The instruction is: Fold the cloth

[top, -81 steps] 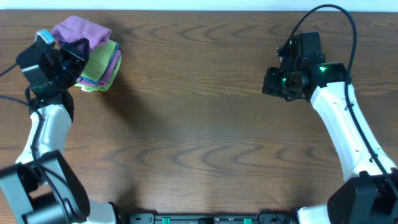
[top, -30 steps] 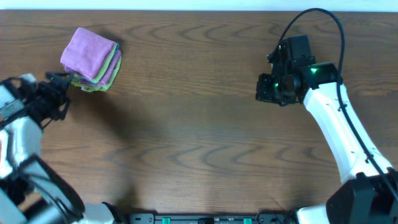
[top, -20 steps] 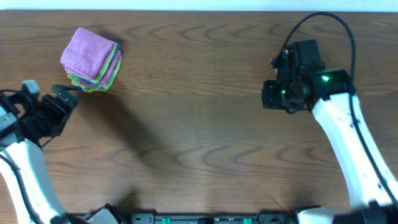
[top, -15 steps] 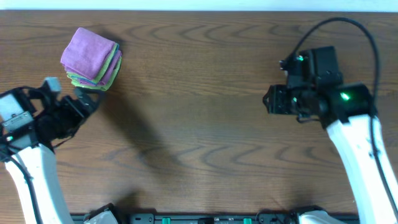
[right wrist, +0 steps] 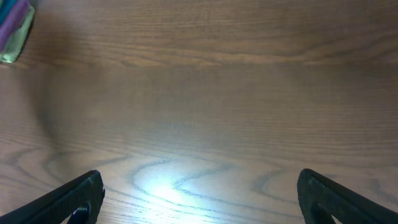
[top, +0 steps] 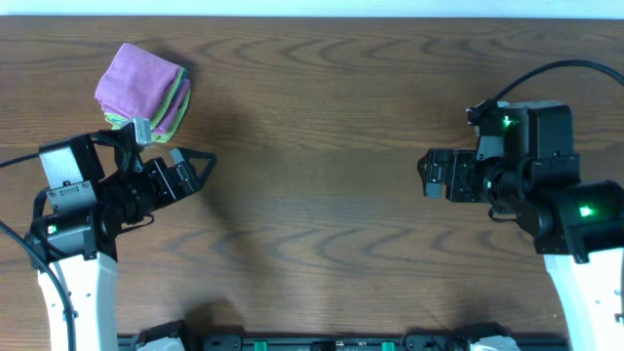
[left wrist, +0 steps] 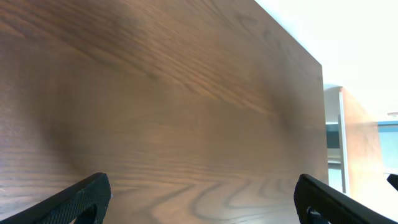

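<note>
The cloth [top: 142, 88] is a folded stack at the table's back left, purple on top with green layers under it. Its edge shows at the top left corner of the right wrist view, cloth [right wrist: 13, 28]. My left gripper [top: 185, 164] hangs open in front of the stack, apart from it and pointing right. The left wrist view has the left gripper [left wrist: 202, 205] wide open over bare wood. On the right side my right gripper [top: 434, 175] points left, also open. Nothing lies between the jaws of the right gripper [right wrist: 202, 202].
The brown wooden table [top: 312, 117] runs between the two arms. A black cable [top: 575, 68] loops behind the right arm. The table's far edge [left wrist: 292, 37] shows in the left wrist view, with a room beyond it.
My left arm has pulled back from the stack toward the front and swung to point right. My right arm has moved up and to the right, and its gripper has opened.
</note>
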